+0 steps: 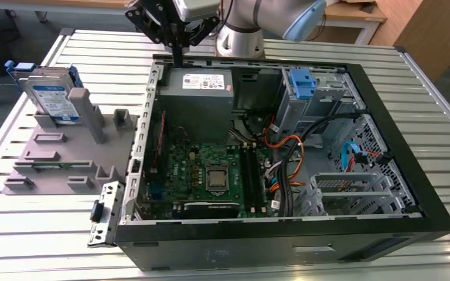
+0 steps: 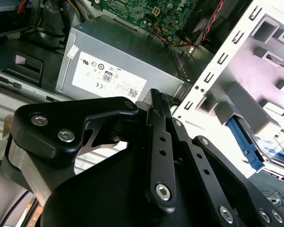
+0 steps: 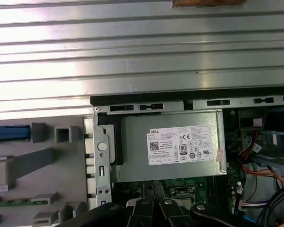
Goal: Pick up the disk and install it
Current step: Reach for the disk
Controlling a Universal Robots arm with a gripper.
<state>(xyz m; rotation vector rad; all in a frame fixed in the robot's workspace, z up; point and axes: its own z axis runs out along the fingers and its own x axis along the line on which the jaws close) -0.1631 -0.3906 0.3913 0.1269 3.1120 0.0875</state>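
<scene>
Disk: the disk (image 1: 53, 96) stands upright on its edge in the stand, its white label with the blue band showing and a blue carrier framing it.
Disk location: at the exterior view's left, outside the case, at the far end of the stand; nothing grips it.
Stand: the grey stand (image 1: 61, 158) lies on the table just beside the case's wall. It has several other posts and slots.
Gripper: the gripper (image 1: 178, 63) has its two black fingers pressed together with nothing between them. The second wrist view shows them meeting at the tip (image 2: 157, 93).
Gripper location: it hangs over the far edge of the case, above the power supply's corner on the stand's side, well apart from the disk.
Arm: the arm (image 1: 241, 32) rises behind the case's far wall.
Power supply: the power supply (image 1: 197, 93) is a grey box with a white sticker, set in the case's far corner. Both wrist views show it.
Case: the case (image 1: 436, 222) lies open on its side.
Inside: the board (image 1: 209, 170) sits in the middle, and orange and black cables (image 1: 287, 152) run beside it. A blue latch (image 1: 302, 85) stands at the far side, and a metal cage (image 1: 342, 187) sits at the exterior view's right.
Table: the table (image 1: 21, 234) is slatted metal.
</scene>
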